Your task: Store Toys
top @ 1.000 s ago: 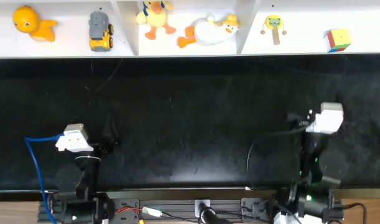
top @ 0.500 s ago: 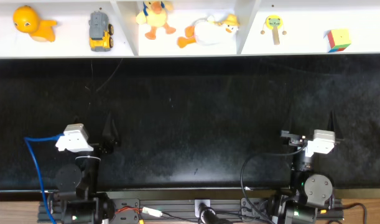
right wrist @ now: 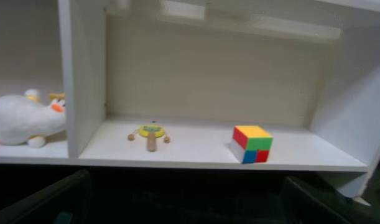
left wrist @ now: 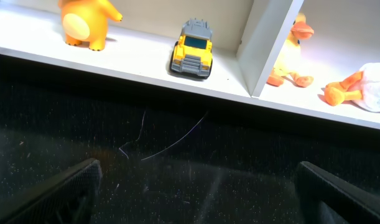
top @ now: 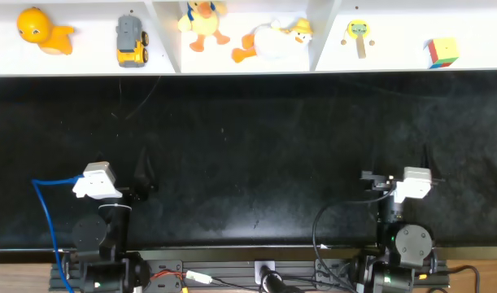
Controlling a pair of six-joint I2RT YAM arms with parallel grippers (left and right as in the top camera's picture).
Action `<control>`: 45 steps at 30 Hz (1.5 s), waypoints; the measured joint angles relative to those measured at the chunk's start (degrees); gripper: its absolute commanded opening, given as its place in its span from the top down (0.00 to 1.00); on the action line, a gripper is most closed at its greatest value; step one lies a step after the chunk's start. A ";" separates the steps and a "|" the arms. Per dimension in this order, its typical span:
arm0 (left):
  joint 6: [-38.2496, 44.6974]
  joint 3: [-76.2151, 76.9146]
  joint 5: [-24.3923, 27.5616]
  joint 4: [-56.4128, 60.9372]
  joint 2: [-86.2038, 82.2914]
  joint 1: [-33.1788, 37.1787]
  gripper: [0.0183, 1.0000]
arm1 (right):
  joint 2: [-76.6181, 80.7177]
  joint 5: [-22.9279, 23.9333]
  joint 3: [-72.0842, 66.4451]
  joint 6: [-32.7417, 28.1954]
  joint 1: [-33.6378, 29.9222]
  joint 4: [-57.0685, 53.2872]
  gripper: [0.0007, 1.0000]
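Top view: all six toys sit in the shelf [top: 248, 67] bays. Orange dinosaur + truck [top: 132, 41] are in the left bay, plush duck [top: 203, 22] + goose [top: 274, 41] in the middle, rattle [top: 359, 36] + cube [top: 442, 51] in the right. Nothing lies on the mat [top: 248, 155], so storing looks done. Left arm [top: 98, 181] and right arm [top: 412, 182] both sit low near their bases, well apart from the shelf; prob. parked since there's nothing left to fetch.

Left wrist view: left gripper [left wrist: 196, 196] has fingers wide apart and is empty. It faces the truck and orange dinosaur across bare mat.

Right wrist view: right gripper [right wrist: 190, 202] has fingers spread and holds nothing. It's aimed at the rattle/cube bay, with the goose just past the divider.

Vs. 1 s ago: right arm has pulled back toward its base and sits lower in the top view. Left arm hasn't moved, toys unchanged.
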 measured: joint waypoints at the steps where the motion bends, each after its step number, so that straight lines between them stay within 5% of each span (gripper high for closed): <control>1: 0.00 0.00 0.00 0.00 0.00 0.00 0.00 | 0.00 0.00 0.00 -0.07 0.83 -0.24 0.00; 17: 0.00 0.00 0.00 0.00 0.00 0.02 0.00 | 0.00 -0.11 0.00 -0.09 14.58 -2.78 0.00; 45: 0.02 0.00 0.00 0.00 0.00 0.02 0.00 | 0.00 -1.97 0.00 -0.09 14.95 -8.26 0.00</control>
